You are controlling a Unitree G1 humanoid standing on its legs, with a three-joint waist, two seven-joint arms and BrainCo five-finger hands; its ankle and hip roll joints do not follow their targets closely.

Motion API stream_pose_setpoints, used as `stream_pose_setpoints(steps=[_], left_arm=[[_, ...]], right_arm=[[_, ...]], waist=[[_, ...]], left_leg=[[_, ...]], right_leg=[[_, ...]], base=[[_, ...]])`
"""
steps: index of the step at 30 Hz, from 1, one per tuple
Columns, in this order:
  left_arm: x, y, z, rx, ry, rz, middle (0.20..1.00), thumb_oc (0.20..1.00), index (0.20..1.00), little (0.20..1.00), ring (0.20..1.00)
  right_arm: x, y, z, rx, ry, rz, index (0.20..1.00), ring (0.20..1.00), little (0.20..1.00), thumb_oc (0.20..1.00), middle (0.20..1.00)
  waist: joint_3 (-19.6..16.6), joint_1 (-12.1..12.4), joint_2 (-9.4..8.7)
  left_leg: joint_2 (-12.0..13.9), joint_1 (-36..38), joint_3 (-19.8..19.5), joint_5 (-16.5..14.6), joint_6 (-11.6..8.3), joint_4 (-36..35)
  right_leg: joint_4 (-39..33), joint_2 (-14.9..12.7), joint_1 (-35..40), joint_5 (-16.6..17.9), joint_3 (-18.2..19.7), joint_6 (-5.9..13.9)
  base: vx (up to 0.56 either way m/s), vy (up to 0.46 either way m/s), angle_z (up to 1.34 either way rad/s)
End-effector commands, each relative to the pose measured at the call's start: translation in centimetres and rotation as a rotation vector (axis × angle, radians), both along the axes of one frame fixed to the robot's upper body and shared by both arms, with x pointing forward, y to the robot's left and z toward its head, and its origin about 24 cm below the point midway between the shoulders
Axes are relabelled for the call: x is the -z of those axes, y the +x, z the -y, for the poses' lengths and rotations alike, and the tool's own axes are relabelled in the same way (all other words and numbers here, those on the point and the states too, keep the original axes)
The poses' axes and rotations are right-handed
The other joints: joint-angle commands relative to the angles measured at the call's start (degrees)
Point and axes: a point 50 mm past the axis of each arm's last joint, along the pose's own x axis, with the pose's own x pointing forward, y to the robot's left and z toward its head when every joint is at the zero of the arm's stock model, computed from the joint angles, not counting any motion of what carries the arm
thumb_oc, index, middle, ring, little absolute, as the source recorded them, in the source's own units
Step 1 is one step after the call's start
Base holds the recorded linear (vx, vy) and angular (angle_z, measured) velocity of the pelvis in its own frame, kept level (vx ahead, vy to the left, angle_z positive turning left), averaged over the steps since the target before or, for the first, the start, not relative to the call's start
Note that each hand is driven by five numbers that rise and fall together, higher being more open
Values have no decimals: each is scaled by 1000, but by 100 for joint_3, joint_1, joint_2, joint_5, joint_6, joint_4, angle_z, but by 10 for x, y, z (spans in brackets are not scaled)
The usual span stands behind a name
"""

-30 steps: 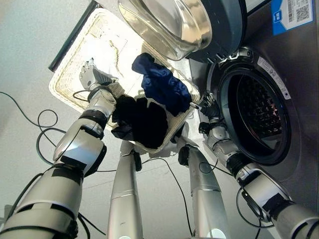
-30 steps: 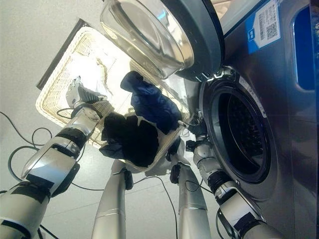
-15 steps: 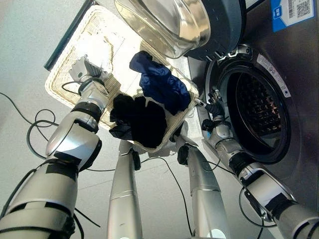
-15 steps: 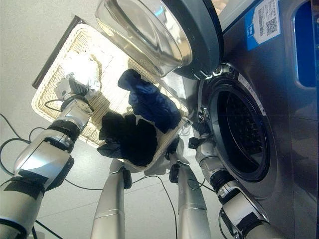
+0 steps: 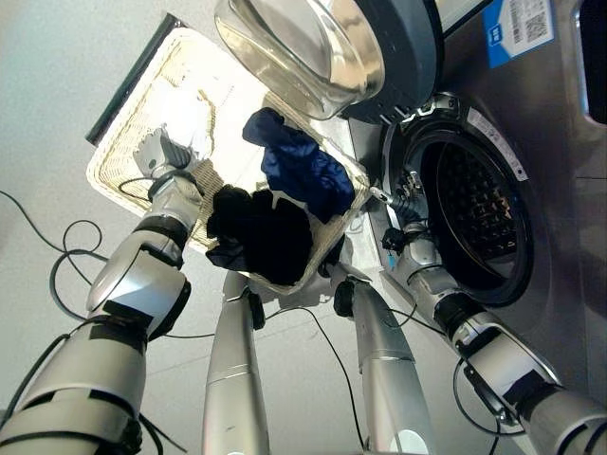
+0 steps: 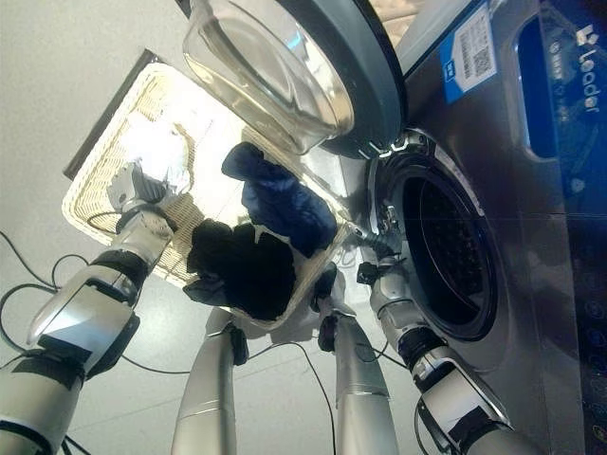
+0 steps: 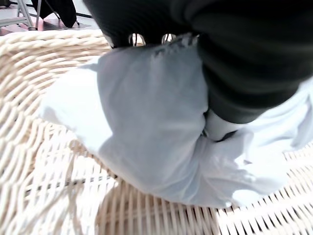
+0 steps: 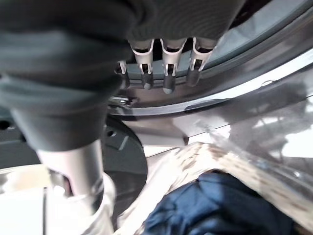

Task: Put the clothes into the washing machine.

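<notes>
Washing machine (image 5: 560,190): a grey front-loader stood at the robot's right, its round glass door (image 5: 313,47) swung open over the basket, the dark drum (image 5: 479,218) exposed.
Wicker basket (image 5: 133,123): a pale woven basket lay on the floor just beside the machine's opening.
Clothes: a black garment (image 5: 261,232) was heaped at the basket's near edge, a blue garment (image 5: 303,171) lay beside it towards the door, and a white garment (image 7: 146,122) sat in the far corner.
Left hand (image 5: 161,152): buried in the white garment inside the basket; whether it grasped the cloth could not be told.
Right hand (image 8: 164,63): fingers loosely straight, holding nothing, beside the machine's door rim.
</notes>
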Motion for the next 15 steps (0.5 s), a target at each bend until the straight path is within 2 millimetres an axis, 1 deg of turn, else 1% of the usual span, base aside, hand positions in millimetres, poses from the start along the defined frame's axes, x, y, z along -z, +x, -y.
stream_pose_setpoints(steps=[1, 3, 4, 6, 7, 8, 9, 10, 11, 15], left_arm=[[-4, -6, 9, 42, 14, 240, 200, 200, 200, 200, 200], [-5, -7, 13, 73, 21, 294, 200, 200, 200, 200, 200], [-5, -9, 21, 112, 31, 360, 200, 200, 200, 200, 200], [-5, -11, 25, 129, 31, 395, 200, 200, 200, 200, 200], [-1, -15, 35, 169, 39, 449, 200, 200, 200, 200, 200], [0, -15, 36, 173, 41, 454, 200, 200, 200, 200, 200], [3, -18, 45, 205, 56, 485, 200, 200, 200, 200, 200], [4, -20, 49, 220, 69, 508, 200, 200, 200, 200, 200], [4, -20, 49, 220, 69, 508, 200, 200, 200, 200, 200], [6, -26, 63, 279, 100, 580, 200, 200, 200, 200, 200]], right_arm=[[-1, -12, 6, 23, 112, 76, 1000, 1000, 1000, 1000, 1000], [2, -15, 6, 25, 117, 78, 1000, 1000, 1000, 1000, 1000], [3, -18, 5, 24, 118, 80, 1000, 1000, 1000, 1000, 1000], [4, -20, 5, 42, 113, 78, 1000, 1000, 1000, 1000, 1000], [6, -22, 5, 67, 101, 74, 1000, 1000, 1000, 1000, 1000], [6, -22, 4, 65, 99, 75, 1000, 1000, 1000, 1000, 1000], [2, -21, 2, 45, 90, 84, 1000, 1000, 1000, 1000, 1000], [0, -21, 0, 33, 87, 91, 1000, 1000, 1000, 1000, 1000], [0, -21, 0, 33, 87, 91, 1000, 1000, 1000, 1000, 1000], [-6, -21, -8, -29, 121, 100, 1000, 1000, 1000, 1000, 1000]], waist=[[-113, 244, 25], [-113, 270, 47], [-113, 310, 77], [-113, 334, 94], [-113, 377, 129], [-113, 380, 134], [-113, 427, 156], [-113, 450, 166], [-113, 450, 166], [-113, 511, 182]], left_leg=[[-226, 330, 599, -338, -224, -136], [-235, 401, 588, -373, -217, -118], [-250, 479, 570, -414, -206, -100], [-265, 530, 560, -436, -199, -95], [-284, 647, 548, -472, -186, -114], [-285, 658, 546, -475, -185, -117], [-296, 756, 547, -494, -175, -155], [-296, 802, 547, -501, -175, -179], [-296, 802, 547, -501, -175, -179], [-323, 936, 505, -549, -154, -192]], right_leg=[[-318, 49, 101, 422, 67, 807], [-288, 22, 174, 381, 46, 804], [-267, -17, 252, 353, 27, 806], [-265, -38, 305, 344, 8, 810], [-273, -69, 415, 327, -23, 815], [-272, -71, 424, 325, -26, 815], [-288, -98, 510, 316, -75, 812], [-294, -113, 547, 311, -101, 813], [-294, -113, 547, 311, -101, 813], [-292, -148, 665, 292, -134, 821]], base=[[0, 0, 0], [0, 0, 0], [0, 0, 0], [0, 0, 0], [0, 0, 0], [0, 0, 0], [-10, -15, 4], [-10, -14, 3], [-9, -4, 4], [3, -16, 3]])
